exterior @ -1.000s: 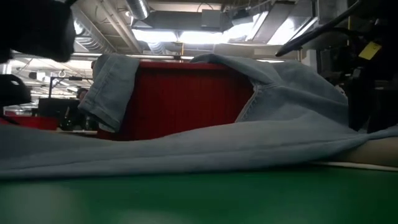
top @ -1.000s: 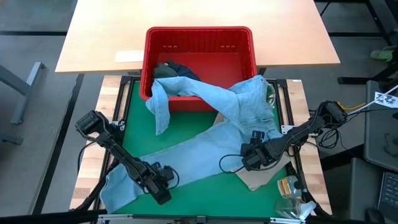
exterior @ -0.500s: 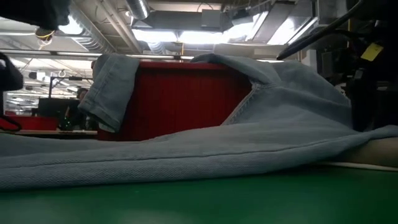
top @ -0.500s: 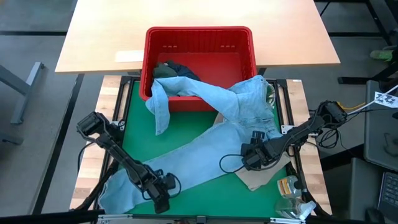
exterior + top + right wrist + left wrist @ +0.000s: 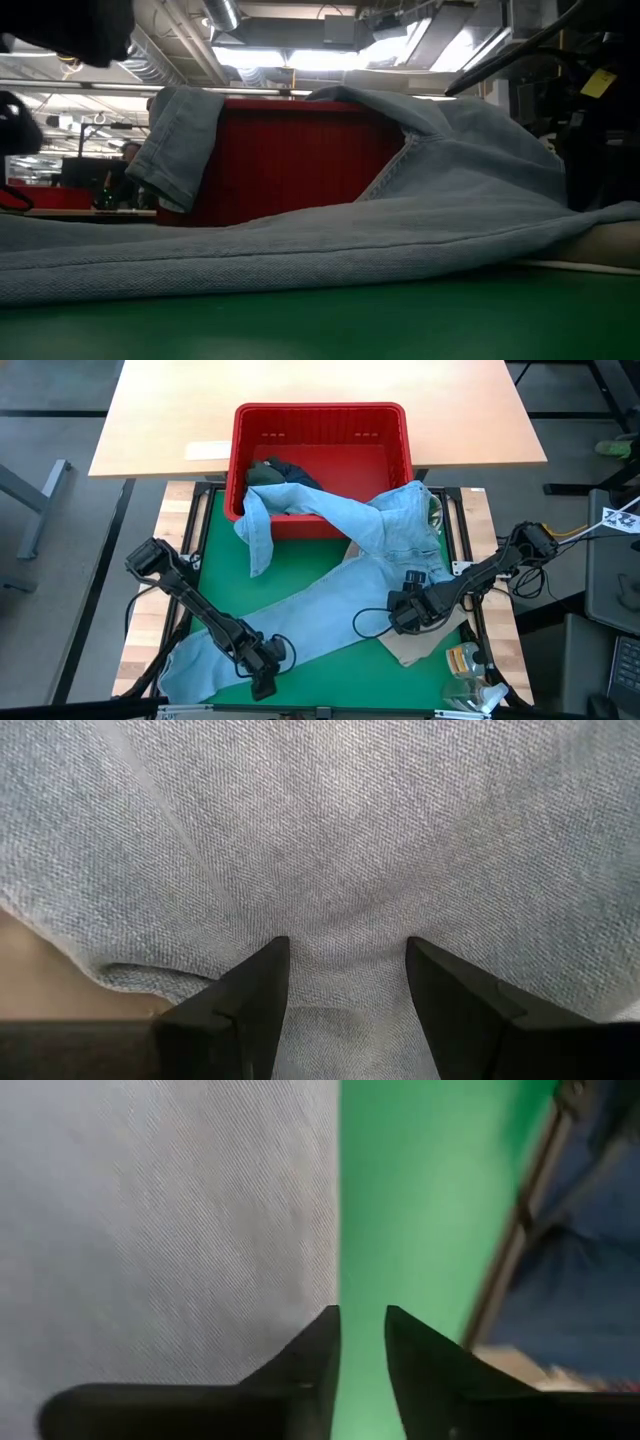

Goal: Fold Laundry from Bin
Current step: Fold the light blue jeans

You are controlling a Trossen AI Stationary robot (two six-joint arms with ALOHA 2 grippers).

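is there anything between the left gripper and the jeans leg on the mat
Nothing visible. The left gripper hangs right at the jeans leg's edge, with only bare green mat showing between its fingers.

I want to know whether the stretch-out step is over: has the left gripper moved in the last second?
Yes. In the high view the left gripper has slid toward the table's near edge, farther from the red bin, along the light blue garment.

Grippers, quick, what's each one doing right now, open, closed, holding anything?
Left gripper: open a little, at the edge of the light blue jeans, gripping nothing.
Right gripper: open, fingers down on the jeans' fabric, not clamped.
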